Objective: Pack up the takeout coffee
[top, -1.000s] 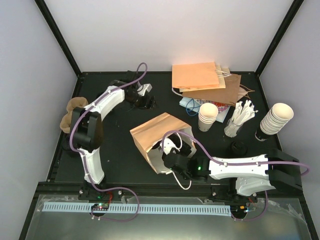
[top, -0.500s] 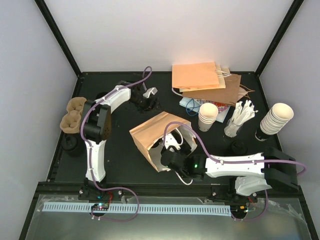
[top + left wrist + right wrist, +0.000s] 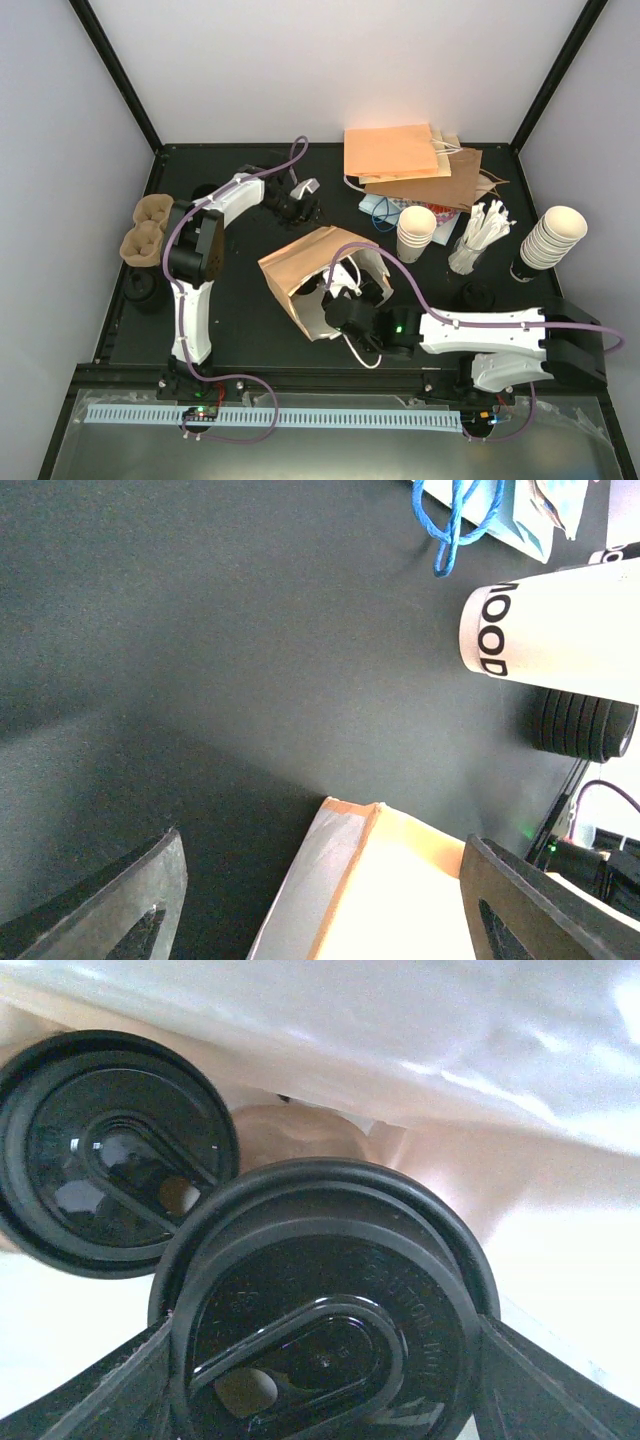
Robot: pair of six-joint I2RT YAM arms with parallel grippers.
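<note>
A cup [image 3: 325, 1310] is being clamped in the right jaws inside the bag [image 3: 300, 262] (for packing); left jaws closing.

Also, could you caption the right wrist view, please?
Right gripper holds a lidded cup beside a second cup inside the bag.

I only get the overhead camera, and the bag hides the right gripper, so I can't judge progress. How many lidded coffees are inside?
Observer: Two. The right wrist camera shows them in the paper bag: a nearer coffee and a farther coffee to its upper left.
Operator: Is the right gripper holding one?
Observer: Its fingers flank the nearer coffee's lid and look closed on it.
Operator: And the left gripper?
Observer: Open and empty in its wrist view, with the bag's corner below.
</note>
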